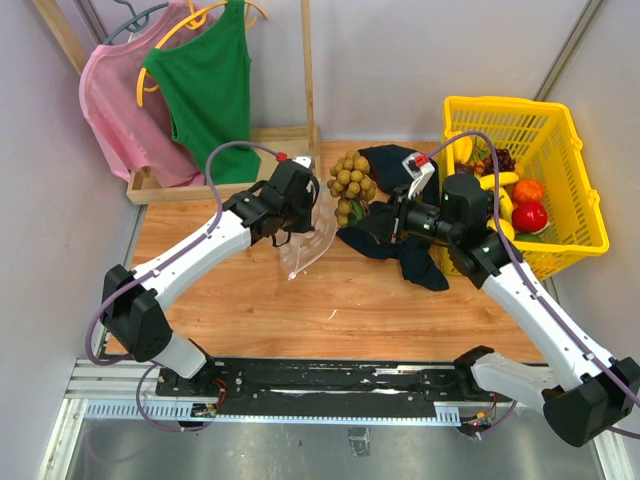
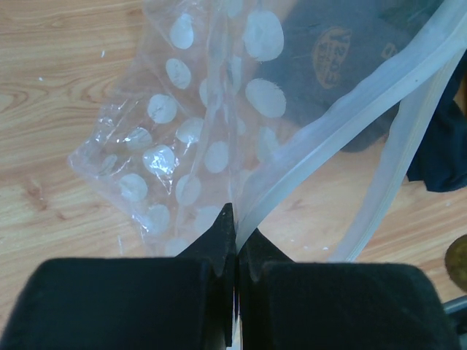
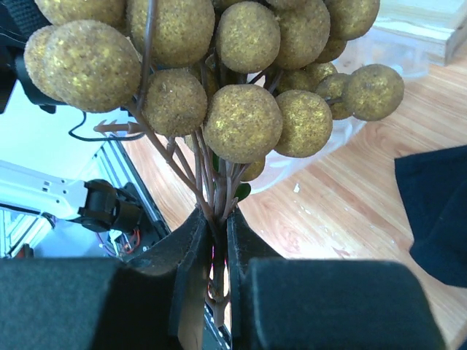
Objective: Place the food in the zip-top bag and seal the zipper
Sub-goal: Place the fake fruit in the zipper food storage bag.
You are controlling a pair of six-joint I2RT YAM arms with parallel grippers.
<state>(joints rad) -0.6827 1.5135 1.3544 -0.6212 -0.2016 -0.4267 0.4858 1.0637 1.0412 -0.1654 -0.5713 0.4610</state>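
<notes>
wooden table [image 1: 250, 300] with grey walls around it. far behind the left gripper [image 1: 316, 222] a pink shirt [image 1: 120, 105] and a green tank top [image 1: 205, 85] hang on hangers over a wooden tray [image 1: 200, 186].

yellow basket [image 1: 572, 170] sits behind and outboard of the right gripper [image 1: 383, 213], beside the right arm's wrist. dark cloth [image 1: 418, 265] lies crumpled under and around the right gripper, reaching toward the basket.

clear bag [image 1: 305, 245] with white dots hangs from the left gripper, tilted, lower part draped toward the table. in the left wrist view the bag [image 2: 182, 146] spreads away ahead of the fingertips, cloth showing through it.

longan cluster [image 1: 352, 185] is up off the table, between the two grippers and just past the bag's top edge. in the right wrist view the longan cluster [image 3: 241, 120] fills the space right above the fingers, the stems running down into them.

inside the basket: apple [image 1: 530, 217], banana [image 1: 499, 181], grapes [image 1: 503, 158], all outboard of the right gripper.

zipper [image 2: 350, 102] runs from the left gripper's tips up and away to the right. its two strips are parted, so the mouth is unsealed.

left gripper [image 2: 235, 219]: jaws pressed together, pinching the bag at its zipper edge. right gripper [image 3: 217, 219]: jaws nearly together, pinching the longan stems.
</notes>
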